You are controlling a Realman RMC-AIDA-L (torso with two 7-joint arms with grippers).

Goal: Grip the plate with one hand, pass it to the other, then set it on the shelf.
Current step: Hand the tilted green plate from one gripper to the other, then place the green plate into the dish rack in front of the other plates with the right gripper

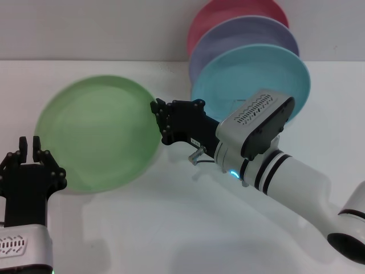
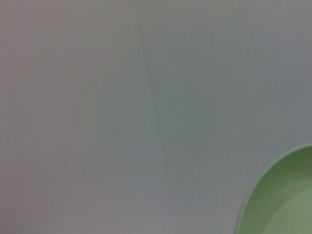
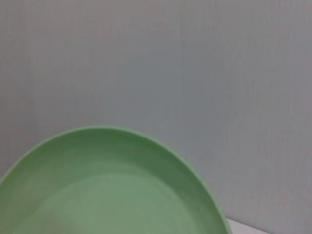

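The light green plate [image 1: 97, 134] is held up at a tilt on the left of the head view. My right gripper [image 1: 161, 123] is shut on its right rim. The plate fills the lower part of the right wrist view [image 3: 107, 190]. My left gripper [image 1: 29, 149] is at the lower left, just off the plate's lower-left edge, open and holding nothing. A corner of the plate shows in the left wrist view [image 2: 282, 200]. Only a bit of the silver wire shelf [image 1: 197, 155] shows under the right arm.
A turquoise-blue plate [image 1: 256, 74], a lavender plate [image 1: 245, 34] and a pink plate [image 1: 228, 14] stand upright one behind another at the back right. My bulky right arm [image 1: 285, 171] crosses in front of them. The white table [image 1: 171, 228] lies below.
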